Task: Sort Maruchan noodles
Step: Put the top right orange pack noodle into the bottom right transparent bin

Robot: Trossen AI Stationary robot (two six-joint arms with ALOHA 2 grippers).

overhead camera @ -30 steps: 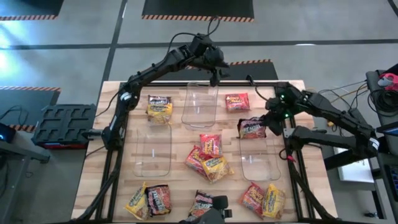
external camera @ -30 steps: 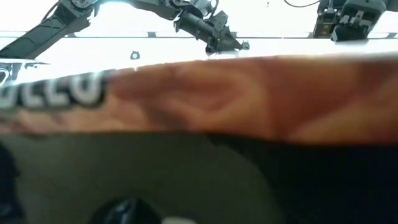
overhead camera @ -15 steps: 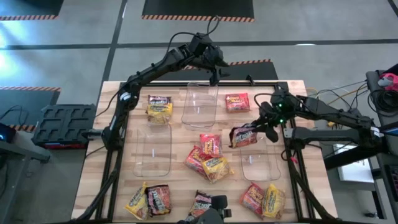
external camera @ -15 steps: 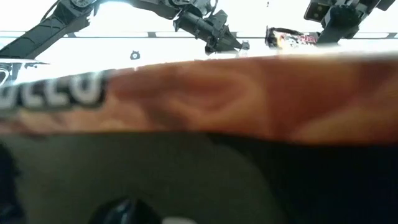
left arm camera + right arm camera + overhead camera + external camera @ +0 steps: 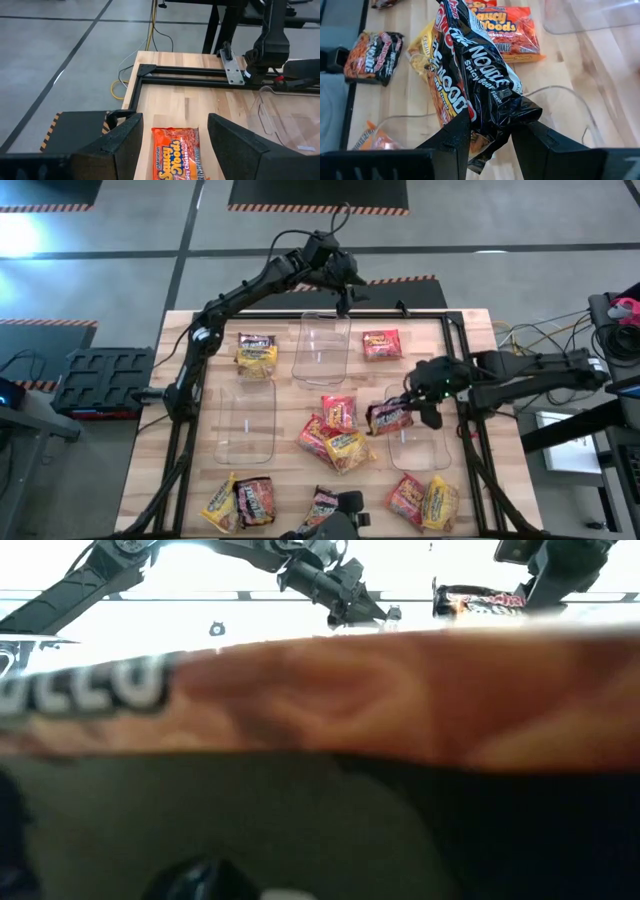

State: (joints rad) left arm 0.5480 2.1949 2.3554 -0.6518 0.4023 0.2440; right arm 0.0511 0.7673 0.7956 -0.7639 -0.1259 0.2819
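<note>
Your right gripper (image 5: pixel 487 132) is clamped on a dark noodle packet (image 5: pixel 480 85), which hangs below it over the left edge of a clear bin (image 5: pixel 420 445). Transport step; next, probably centre over that bin and release. Left gripper (image 5: pixel 172 142) waits unclenched and empty facing a red packet (image 5: pixel 176 152).

1. Wooden table (image 5: pixel 200 340) with a black frame (image 5: pixel 430 315) along its far edge.
2. Three clear bins: far centre (image 5: pixel 321 348), left (image 5: pixel 247 420), right (image 5: pixel 418 445).
3. Black case (image 5: pixel 100 378) beside the table's left edge.
</note>
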